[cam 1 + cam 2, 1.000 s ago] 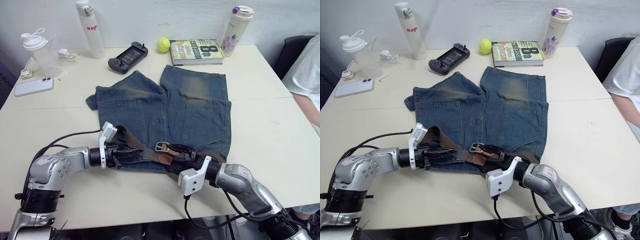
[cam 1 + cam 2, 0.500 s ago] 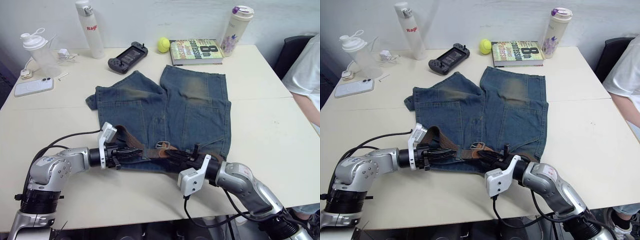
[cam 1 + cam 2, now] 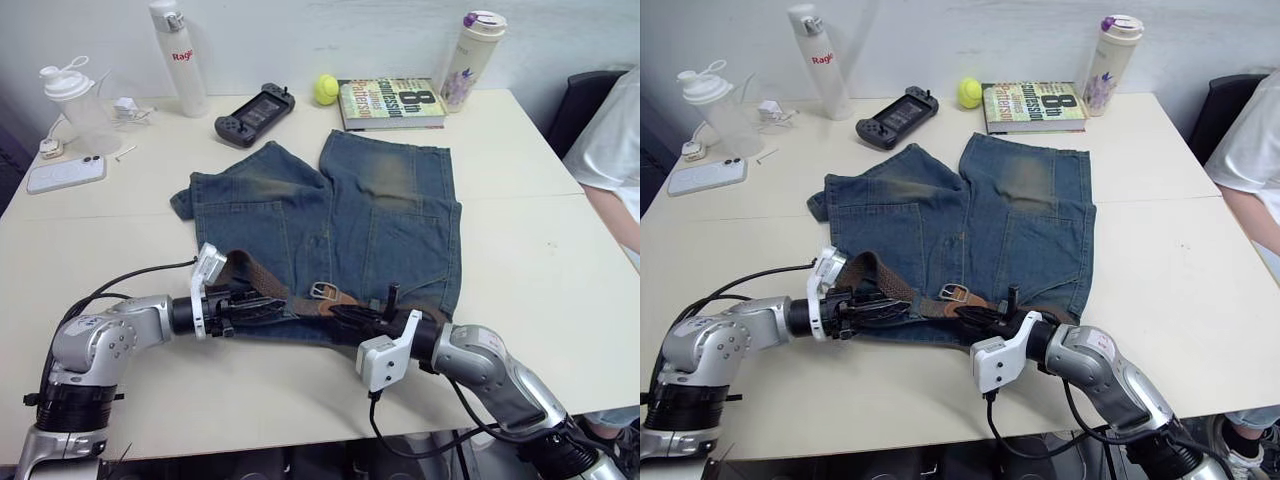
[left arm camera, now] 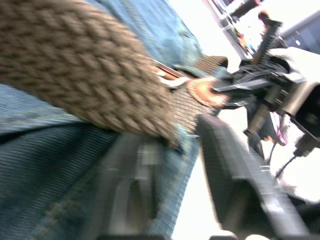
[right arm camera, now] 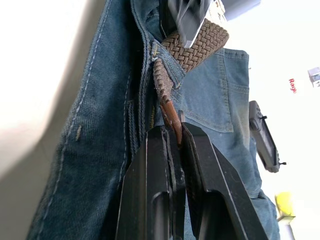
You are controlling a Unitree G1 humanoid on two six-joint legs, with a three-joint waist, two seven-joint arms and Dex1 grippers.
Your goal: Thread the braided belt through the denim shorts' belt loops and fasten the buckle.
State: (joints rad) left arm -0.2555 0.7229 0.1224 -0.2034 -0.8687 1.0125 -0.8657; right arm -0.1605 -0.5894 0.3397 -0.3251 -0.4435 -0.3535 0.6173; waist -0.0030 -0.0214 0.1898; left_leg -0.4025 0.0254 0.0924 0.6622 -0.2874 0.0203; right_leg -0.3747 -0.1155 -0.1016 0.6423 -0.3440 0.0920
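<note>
The right gripper [image 5: 172, 135] has its two black fingers pressed together on the tan leather tip of the braided belt [image 5: 192, 47], pinching it edge-on right at the waistband of the denim shorts [image 3: 330, 215]. Holding the stiff tip rather than the woven strap looks deliberate — the tip is probably the only part firm enough to be steered toward the buckle [image 3: 323, 291], which lies just beside the gripper on the waistband, near the middle of the shorts' near edge.

The left gripper [image 3: 245, 305] is moving and opening by the strap, left of the middle of the waistband. In the left wrist view its fingers [image 4: 235, 175] stand apart, with the denim and the braided strap lying between and above them; no clamping is visible, so it reads as spread and letting go of the strap rather than gripping it.

The belt arches up in a loop from the left gripper, then runs along the waistband toward the buckle. One of the belt loops [image 5: 167, 57] shows with the strap passing through it.

The shorts lie flat on the table [image 3: 520, 230], waistband toward the robot, legs pointing away — an orientation that keeps the work within reach of both arms. Judged from this layout, threading is largely done and fastening remains.
</note>
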